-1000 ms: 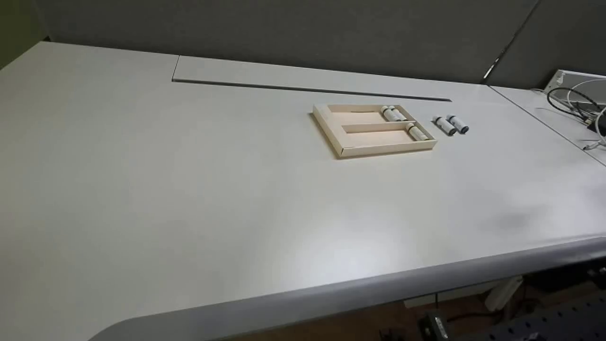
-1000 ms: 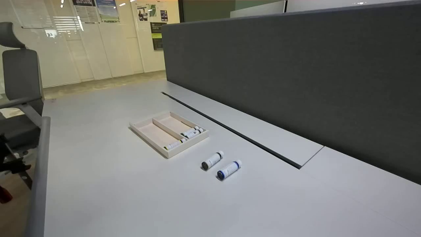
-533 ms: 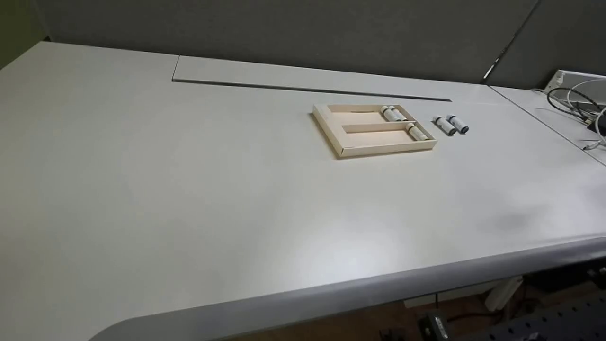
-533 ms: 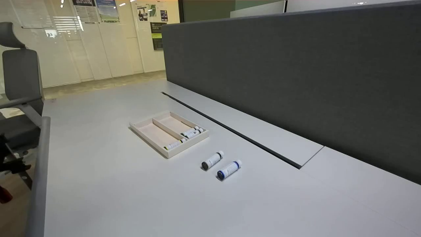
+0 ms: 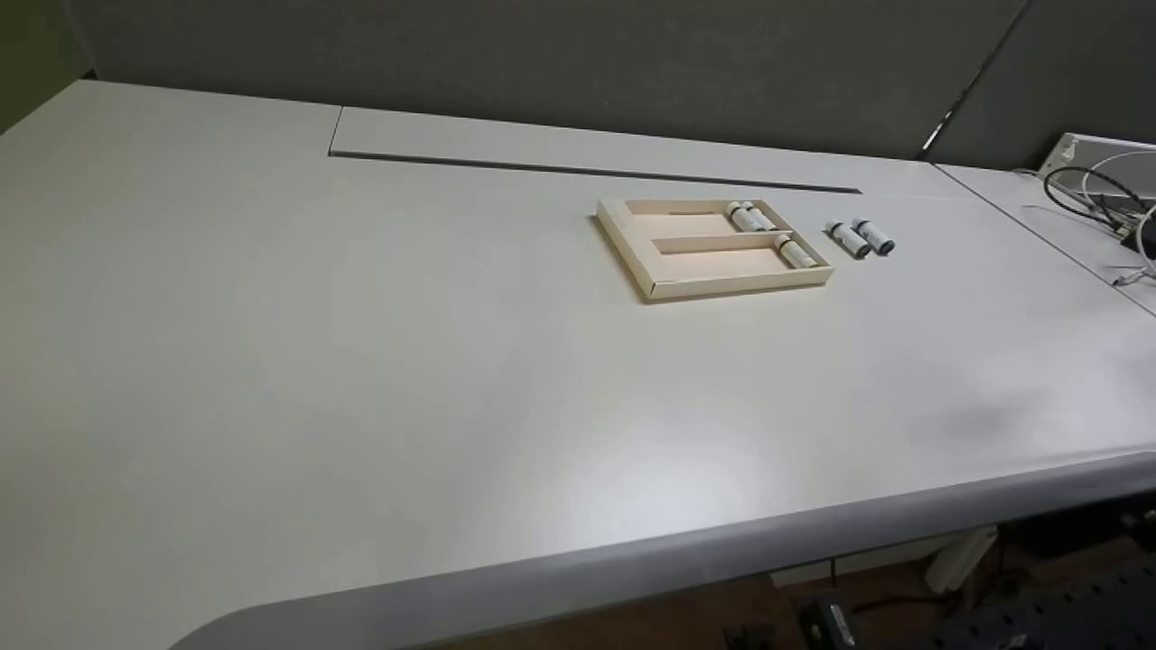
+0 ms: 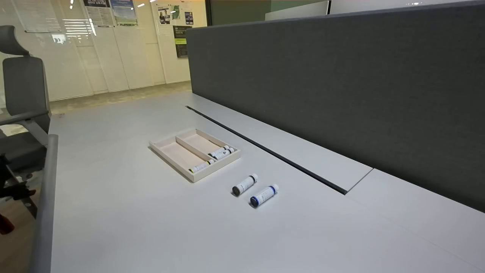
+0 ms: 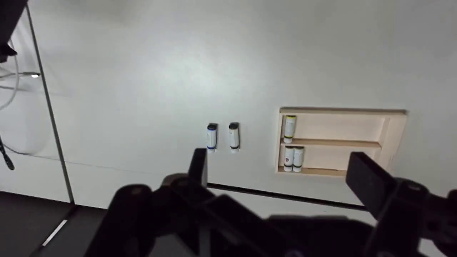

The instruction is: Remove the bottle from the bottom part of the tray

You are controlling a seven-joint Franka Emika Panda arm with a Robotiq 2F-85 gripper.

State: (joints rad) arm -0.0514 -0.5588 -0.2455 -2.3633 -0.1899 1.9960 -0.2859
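The pale wooden tray (image 5: 741,287) lies flat on the desk in both exterior views (image 6: 217,167), with a divider making two long compartments. One small white-labelled bottle (image 5: 797,252) with yellow bands lies alone in one compartment, against the short end wall; it also shows in the wrist view (image 7: 289,127). Two dark-banded bottles (image 7: 288,157) lie side by side in the other compartment. My gripper (image 7: 278,153) is open and empty, high above the desk, with its fingers wide apart. The tray's bottle end appears between them in the wrist view. The gripper is outside both exterior views.
Two loose bottles, one dark-banded (image 6: 244,184) and one blue-banded (image 6: 264,195), lie on the desk beside the tray's bottle end. A dark slot (image 5: 587,169) and a grey partition (image 5: 542,72) run behind the tray. Cables (image 5: 1106,194) lie at the far right.
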